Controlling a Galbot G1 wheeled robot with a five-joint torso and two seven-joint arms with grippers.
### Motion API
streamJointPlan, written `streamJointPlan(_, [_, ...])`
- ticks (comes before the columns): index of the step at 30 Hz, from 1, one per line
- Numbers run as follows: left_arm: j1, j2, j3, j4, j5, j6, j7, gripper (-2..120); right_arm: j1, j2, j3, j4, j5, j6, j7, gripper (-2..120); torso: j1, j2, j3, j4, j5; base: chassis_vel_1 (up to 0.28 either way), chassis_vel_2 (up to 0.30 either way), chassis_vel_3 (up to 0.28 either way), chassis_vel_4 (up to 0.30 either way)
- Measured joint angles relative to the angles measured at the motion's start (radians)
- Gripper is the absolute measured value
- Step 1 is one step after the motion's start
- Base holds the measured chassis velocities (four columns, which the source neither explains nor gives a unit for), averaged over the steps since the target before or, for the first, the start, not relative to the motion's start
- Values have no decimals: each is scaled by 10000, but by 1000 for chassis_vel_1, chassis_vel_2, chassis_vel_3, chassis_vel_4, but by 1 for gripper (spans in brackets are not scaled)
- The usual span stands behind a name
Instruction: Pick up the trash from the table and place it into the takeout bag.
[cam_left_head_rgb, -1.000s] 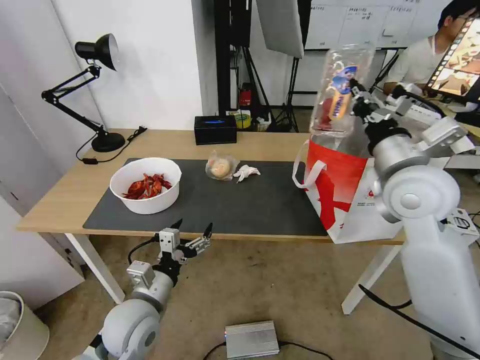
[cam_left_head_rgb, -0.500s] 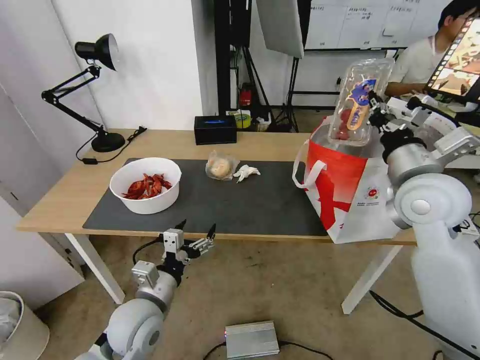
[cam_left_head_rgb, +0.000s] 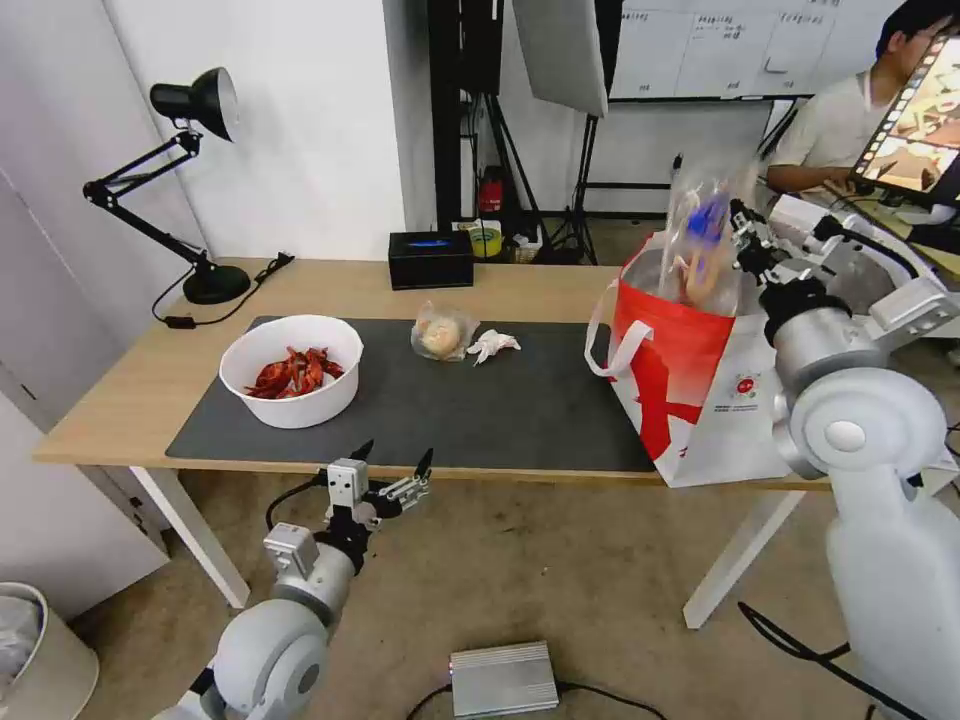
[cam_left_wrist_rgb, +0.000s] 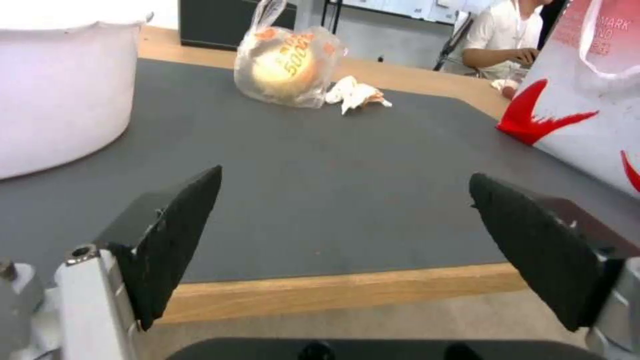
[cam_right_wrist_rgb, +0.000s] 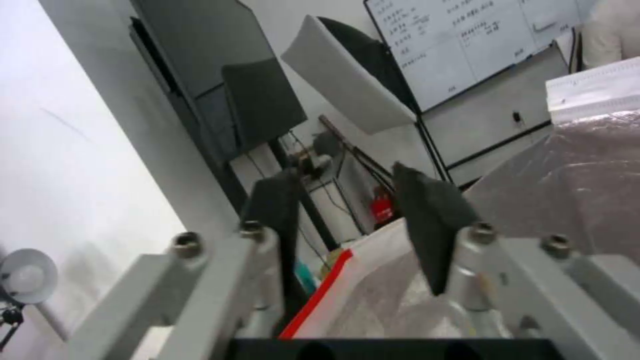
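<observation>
My right gripper (cam_left_head_rgb: 747, 238) (cam_right_wrist_rgb: 340, 180) hangs over the open mouth of the takeout bag (cam_left_head_rgb: 670, 370) (cam_right_wrist_rgb: 400, 290), its two dark fingers spread apart with nothing between them; past them in my right wrist view I see the bag's silver lining and red rim directly below. The clear hinged plastic tray (cam_left_head_rgb: 700, 240) is just beside this gripper on its inner side, upright and blurred, its lower end already inside the bag's mouth; whether it touches my fingers I cannot tell. My left gripper (cam_left_head_rgb: 392, 455) (cam_left_wrist_rgb: 345, 176) waits low at the near edge of the table (cam_left_head_rgb: 130, 390) (cam_left_wrist_rgb: 333, 292), fingers wide apart and empty, pointing across the dark grey mat (cam_left_head_rgb: 480, 400) (cam_left_wrist_rgb: 320, 175). Ahead of it and to its left stands the white round bowl (cam_left_head_rgb: 290, 385) (cam_left_wrist_rgb: 60, 100) with red crayfish shells. Farther ahead lies the clear bagged bun (cam_left_head_rgb: 441, 333) (cam_left_wrist_rgb: 287, 70), with the crumpled white tissue (cam_left_head_rgb: 493, 345) (cam_left_wrist_rgb: 357, 93) just beside it on the bag's side. The bag stands well off to this gripper's right on the mat's end.
</observation>
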Motion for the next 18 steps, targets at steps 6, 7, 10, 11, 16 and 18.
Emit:
streamJointPlan(6, [60,16,-34,-101,11,2,-6,100,-89,-122,124,138,201,-16,39,60,0,0,0,0,0,0,0,0,0])
streamJointPlan(7, [67,26,-46,-131,12,8,-6,100,-119,-163,149,164,265,-22,46,67,0,0,0,0,0,0,0,0,0])
streamJointPlan(10, [67,46,-55,-156,12,15,-6,100,-169,-195,162,195,313,-33,49,76,1,0,0,0,0,0,0,0,0])
streamJointPlan(11, [64,52,-57,-159,12,16,-6,100,-203,-200,162,214,326,-42,48,80,0,-1,0,0,0,0,0,0,0])
streamJointPlan(16, [64,56,-57,-159,12,20,-6,100,-236,-201,87,227,338,-61,19,95,1,0,0,0,0,0,0,0,0])
streamJointPlan(18, [71,46,-57,-152,12,21,-6,100,-207,-195,14,234,342,-66,-16,99,1,0,0,0,0,0,0,0,0])
